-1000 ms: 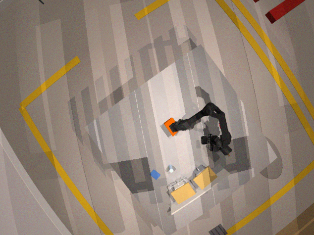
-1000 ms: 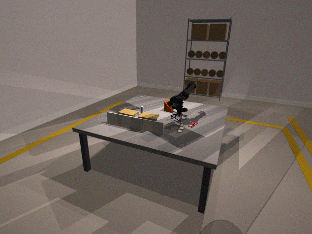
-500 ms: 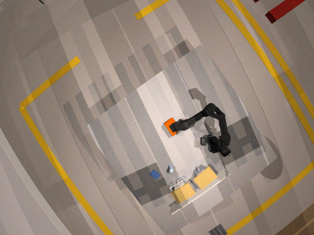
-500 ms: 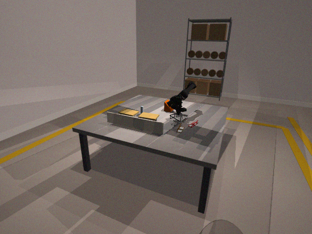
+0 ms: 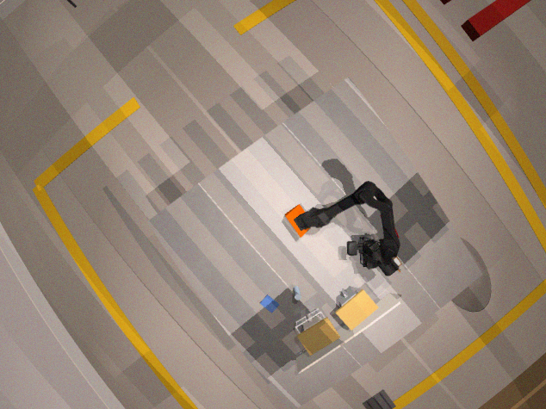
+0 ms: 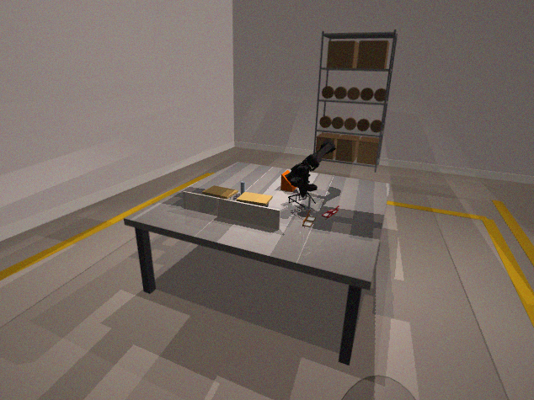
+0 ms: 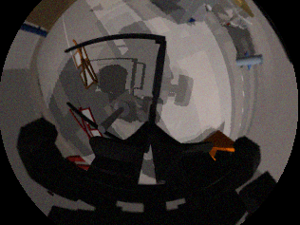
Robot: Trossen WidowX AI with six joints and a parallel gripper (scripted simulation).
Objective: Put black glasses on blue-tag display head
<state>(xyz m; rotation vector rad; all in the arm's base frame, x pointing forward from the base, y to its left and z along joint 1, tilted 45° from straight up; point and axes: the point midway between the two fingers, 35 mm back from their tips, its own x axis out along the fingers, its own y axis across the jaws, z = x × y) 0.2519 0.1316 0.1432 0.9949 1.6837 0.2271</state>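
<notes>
My gripper (image 7: 149, 123) (image 6: 303, 194) is shut on the black glasses (image 7: 159, 74). In the wrist view their front bar stands up from the fingertips and both temples reach left, unfolded. They hang above the table. The two display heads are small and unclear, at the yellow boards; a grey shape (image 5: 344, 295) shows by the right board and a pale wire-like shape (image 5: 309, 319) by the left one. The gripper is apart from both. A tiny blue spot (image 7: 191, 20) shows near the boards; which head it belongs to I cannot tell.
Two yellow boards (image 5: 357, 309) (image 5: 317, 336) stand by a low grey wall (image 6: 249, 216). Orange-brown glasses (image 6: 307, 225) and red glasses (image 6: 330, 212) lie below the gripper's side. A pale blue cylinder (image 5: 296, 293) (image 7: 249, 60), a blue square (image 5: 269, 303) and an orange block (image 5: 294, 213) are also there.
</notes>
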